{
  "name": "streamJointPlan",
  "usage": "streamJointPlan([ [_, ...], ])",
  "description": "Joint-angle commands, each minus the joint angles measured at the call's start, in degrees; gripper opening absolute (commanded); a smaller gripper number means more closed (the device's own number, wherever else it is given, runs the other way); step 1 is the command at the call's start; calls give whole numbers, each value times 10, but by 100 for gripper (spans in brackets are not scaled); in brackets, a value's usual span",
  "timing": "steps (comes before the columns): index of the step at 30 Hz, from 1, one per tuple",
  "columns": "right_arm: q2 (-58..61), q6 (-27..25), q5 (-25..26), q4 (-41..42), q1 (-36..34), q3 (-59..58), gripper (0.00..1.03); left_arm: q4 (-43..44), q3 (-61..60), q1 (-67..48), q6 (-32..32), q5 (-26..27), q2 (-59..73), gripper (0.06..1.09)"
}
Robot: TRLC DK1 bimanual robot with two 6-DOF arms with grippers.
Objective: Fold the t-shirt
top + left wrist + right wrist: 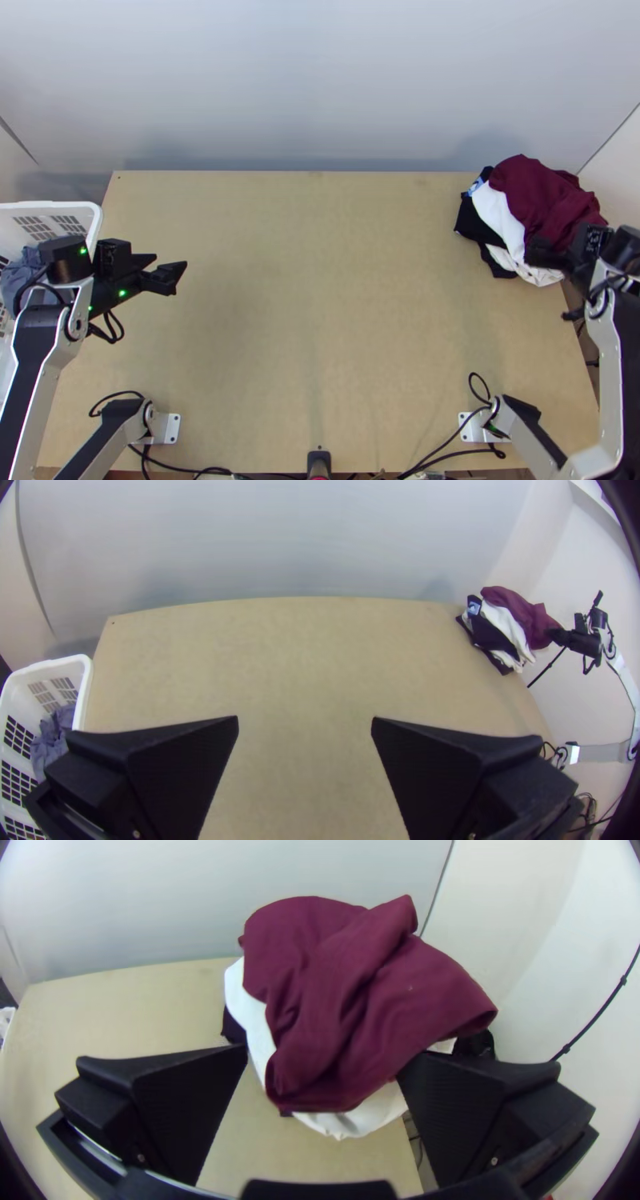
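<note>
soft, even light covers the table (pixel 320 280), with faint shadows on the far wall (pixel 312 80). the wrist views show bent edges and dark corners.

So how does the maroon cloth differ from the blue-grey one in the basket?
The maroon cloth lies over a white cloth at the table's far right; the blue-grey cloth is inside the white basket at the left. The maroon cloth is a deep wine red, the blue-grey cloth paler and cooler. Both are bunched, not neatly folded.
</note>
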Motion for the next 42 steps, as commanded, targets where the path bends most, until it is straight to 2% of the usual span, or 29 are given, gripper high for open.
streamJointPlan([
  [1, -111, -11, -14, -146, 34, -10, 99, -8, -14, 3, 3, 0, -33, 103],
  [5, -199, -14, -14, -202, 58, -47, 99, -8, -26, 32, 12, 0, -57, 103],
  [7, -241, -8, -15, -197, 61, -62, 99, -1, -34, 45, 7, 0, -65, 103],
  [12, -323, 60, -15, -127, 78, -104, 99, 89, -83, 86, -58, 0, -118, 103],
  [17, -384, 120, -14, -30, 169, -173, 99, 201, -183, 95, -87, -2, -235, 103],
  [20, -413, 126, -13, 65, 188, -229, 99, 253, -239, 94, -95, -19, -300, 103],
  [24, -448, 124, -13, 147, 219, -287, 99, 328, -312, 95, -96, -50, -391, 103],
  [28, -492, 122, -13, 196, 231, -357, 99, 303, -370, 90, -96, -50, -493, 103],
  [31, -588, 124, -12, 196, 238, -409, 99, 301, -405, 94, -95, -63, -512, 103],
  [35, -591, 126, -12, 182, 238, -434, 99, 321, -434, 100, -102, -70, -513, 103],
  [39, -591, 128, -12, 182, 239, -449, 99, 300, -457, 94, -131, -74, -513, 103],
  [42, -588, 120, -8, 195, 231, -465, 99, 299, -492, 80, -109, -73, -510, 103],
])
